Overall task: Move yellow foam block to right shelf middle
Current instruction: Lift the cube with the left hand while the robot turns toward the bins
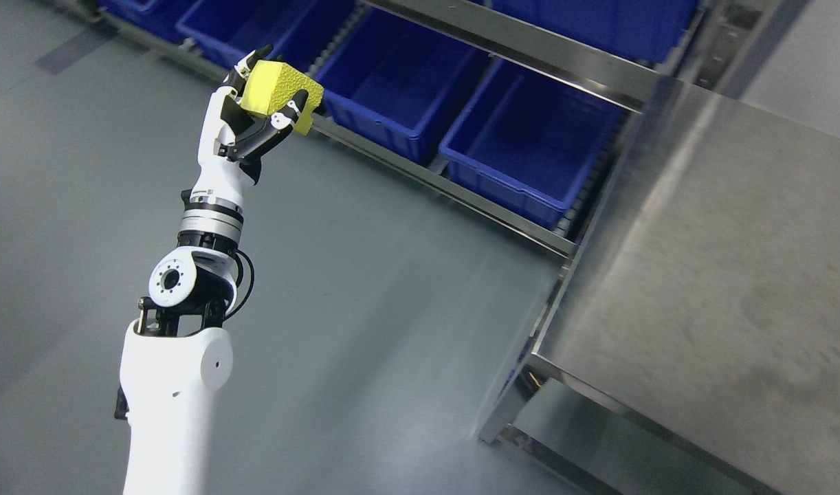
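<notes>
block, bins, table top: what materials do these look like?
Block, held in the left hand: looks like foam, matte yellow with a pebbled, cracked texture and soft edges.
Bins: likely moulded plastic, glossy blue, with smooth walls and rolled rims.
Table top: looks like stainless steel, brushed and dull, with blurred reflections and smudges.

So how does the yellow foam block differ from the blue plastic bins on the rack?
The yellow foam block is small, solid and held up in the left hand; the blue plastic bins are large, hollow, open-topped and resting on the rack. Both are boxy.
</notes>
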You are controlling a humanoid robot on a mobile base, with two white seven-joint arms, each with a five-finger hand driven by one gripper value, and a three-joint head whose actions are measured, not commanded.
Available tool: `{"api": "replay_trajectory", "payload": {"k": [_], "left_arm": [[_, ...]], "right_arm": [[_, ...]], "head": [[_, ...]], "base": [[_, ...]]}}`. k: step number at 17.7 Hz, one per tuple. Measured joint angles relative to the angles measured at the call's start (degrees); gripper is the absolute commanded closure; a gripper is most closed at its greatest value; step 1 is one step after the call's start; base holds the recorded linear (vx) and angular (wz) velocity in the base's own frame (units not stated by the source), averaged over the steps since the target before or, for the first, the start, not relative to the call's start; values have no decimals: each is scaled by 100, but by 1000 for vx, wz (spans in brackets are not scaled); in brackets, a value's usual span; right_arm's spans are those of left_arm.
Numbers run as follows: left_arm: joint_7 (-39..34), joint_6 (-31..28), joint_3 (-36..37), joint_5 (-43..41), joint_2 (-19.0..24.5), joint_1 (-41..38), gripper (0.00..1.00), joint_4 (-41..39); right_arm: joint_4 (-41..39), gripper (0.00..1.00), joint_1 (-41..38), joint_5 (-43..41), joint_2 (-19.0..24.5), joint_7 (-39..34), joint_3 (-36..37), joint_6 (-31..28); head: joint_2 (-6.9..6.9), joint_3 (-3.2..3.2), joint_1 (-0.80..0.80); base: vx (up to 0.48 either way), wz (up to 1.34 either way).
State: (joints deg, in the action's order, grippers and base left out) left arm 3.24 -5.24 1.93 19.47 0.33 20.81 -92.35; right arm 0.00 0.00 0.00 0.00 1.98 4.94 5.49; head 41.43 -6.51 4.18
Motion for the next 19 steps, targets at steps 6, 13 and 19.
{"api": "replay_trajectory", "payload": {"k": [6, 13, 19], "left_arm": [[1013, 739, -53, 3, -15, -315, 39, -307], [1107, 824, -223, 4, -24, -481, 39, -472], [1109, 766, -332, 4, -28, -446, 39, -541]], "right_arm": [[0, 0, 0, 0, 0, 0, 0, 0], [0, 0, 0, 0, 0, 0, 0, 0], [0, 0, 0, 0, 0, 10, 0, 0]], "head": [[0, 0, 0], [0, 0, 0], [0, 0, 0]], "base": [[-12, 1134], [41, 682], [77, 180]]}}
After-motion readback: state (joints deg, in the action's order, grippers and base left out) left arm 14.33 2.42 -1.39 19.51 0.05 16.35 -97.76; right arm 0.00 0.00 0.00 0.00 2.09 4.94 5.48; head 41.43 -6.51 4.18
